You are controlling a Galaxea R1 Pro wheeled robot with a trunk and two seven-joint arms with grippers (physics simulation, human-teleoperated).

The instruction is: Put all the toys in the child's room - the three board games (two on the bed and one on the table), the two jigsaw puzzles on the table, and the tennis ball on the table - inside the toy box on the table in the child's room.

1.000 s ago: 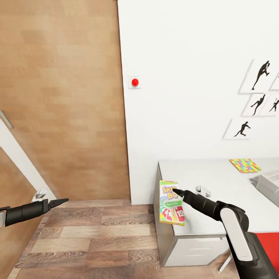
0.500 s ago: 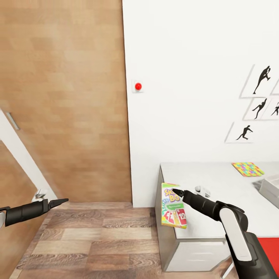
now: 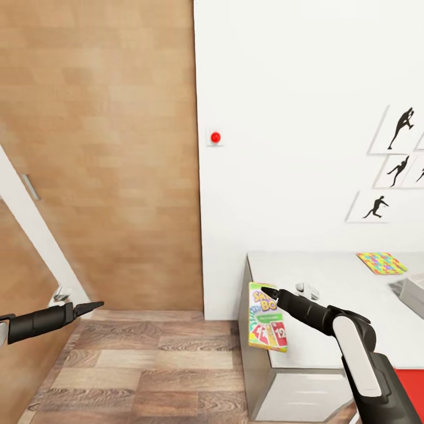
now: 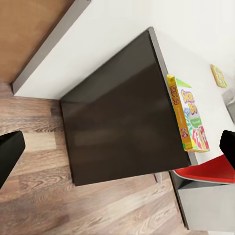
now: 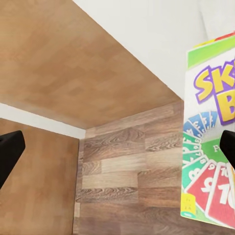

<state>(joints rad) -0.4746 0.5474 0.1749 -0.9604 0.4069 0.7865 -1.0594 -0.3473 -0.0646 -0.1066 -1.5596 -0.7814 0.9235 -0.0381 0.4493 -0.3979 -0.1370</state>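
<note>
Head view: right gripper (image 3: 266, 291) is open and empty, the Skip-Bo board game (image 3: 267, 325) on the table's edge; jigsaw puzzle (image 3: 381, 262) and toy box (image 3: 409, 291) are waiting; left gripper (image 3: 94, 305) open, empty.

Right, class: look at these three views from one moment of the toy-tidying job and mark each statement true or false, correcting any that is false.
1. The right gripper holds the Skip-Bo box. False: it holds nothing.
2. The left gripper carries a puzzle. False: it holds nothing.
3. A jigsaw puzzle lies flat on the table. True.
4. The wall button is blue. False: it is red.
5. The floor is carpeted. False: it is wood plank.
</note>
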